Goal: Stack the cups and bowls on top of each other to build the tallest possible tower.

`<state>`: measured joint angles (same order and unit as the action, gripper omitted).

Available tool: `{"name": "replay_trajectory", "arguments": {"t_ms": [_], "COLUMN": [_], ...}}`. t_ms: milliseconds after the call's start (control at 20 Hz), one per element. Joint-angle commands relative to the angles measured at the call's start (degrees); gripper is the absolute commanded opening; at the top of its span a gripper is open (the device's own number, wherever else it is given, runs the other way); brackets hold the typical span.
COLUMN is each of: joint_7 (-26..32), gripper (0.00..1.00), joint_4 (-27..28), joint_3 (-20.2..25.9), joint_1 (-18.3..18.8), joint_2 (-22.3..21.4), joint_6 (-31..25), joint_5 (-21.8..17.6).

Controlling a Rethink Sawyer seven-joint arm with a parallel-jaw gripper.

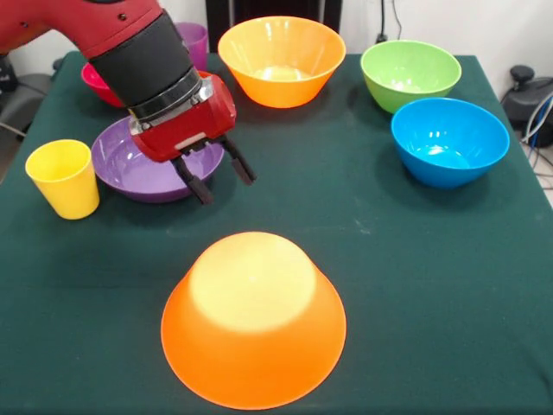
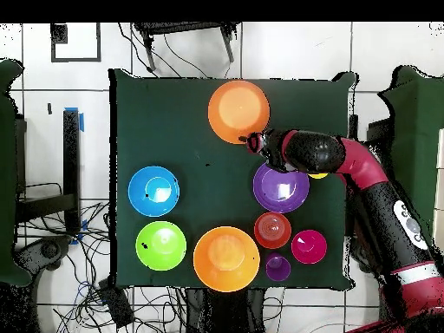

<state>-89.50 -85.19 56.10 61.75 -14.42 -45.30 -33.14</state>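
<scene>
A large orange bowl [image 1: 253, 320] lies upside down at the table's near middle with nothing on it; it also shows in the overhead view [image 2: 238, 111]. My gripper [image 1: 216, 177] is open and empty, just above the right rim of the wide purple bowl [image 1: 138, 169], between it and the upturned bowl; the overhead view shows the gripper [image 2: 256, 143] too. The yellow cup [image 1: 63, 177] stands upright left of the purple bowl. The purple cup [image 1: 194, 39] peeps out behind my arm.
A second large orange bowl [image 1: 282, 59], a green bowl [image 1: 410, 73] and a blue bowl [image 1: 449, 140] stand upright at the back and right. A pink-red bowl [image 1: 97, 86] is partly hidden by my arm. A small orange-red bowl [image 2: 272, 230] shows only from overhead.
</scene>
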Motion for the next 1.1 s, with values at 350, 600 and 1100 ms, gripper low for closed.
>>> {"name": "replay_trajectory", "arguments": {"t_ms": [350,600,1100], "joint_7": [-7.4,-11.3,-17.4], "gripper": [1.0,1.0,1.0], "joint_4": [-9.7,-11.8,-13.7], "joint_3": [-2.0,-5.6,-13.2], "joint_1": [0.4,-2.7,-9.1], "joint_2": [-2.4,-5.6,-9.2], "joint_6": [13.3,17.4,22.1], "joint_5": [2.4,2.1,3.4]}}
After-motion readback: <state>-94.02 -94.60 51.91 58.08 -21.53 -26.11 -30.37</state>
